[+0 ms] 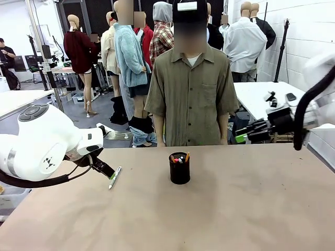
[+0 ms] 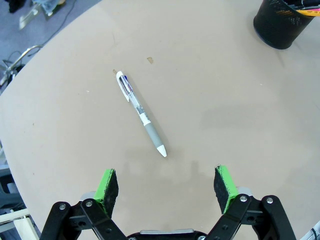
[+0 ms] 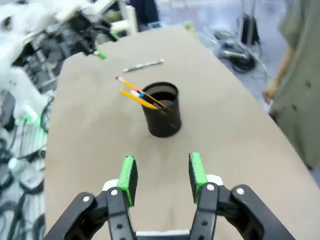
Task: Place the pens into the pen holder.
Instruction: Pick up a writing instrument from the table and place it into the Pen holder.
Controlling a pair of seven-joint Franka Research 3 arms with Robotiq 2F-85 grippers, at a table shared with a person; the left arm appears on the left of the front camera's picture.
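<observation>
A white and silver pen lies flat on the brown table, also seen as the white pen left of the pen holder. My left gripper hovers open just short of its tip, well above the table. The black mesh pen holder stands mid-table with several pens leaning inside it. My right gripper hangs in the air at the right, pointing toward the holder, jaws partly apart with nothing between them.
A person in an olive shirt stands at the far edge, hands down and off the table. Bare tabletop surrounds the holder. The table's left edge curves close to the lying pen.
</observation>
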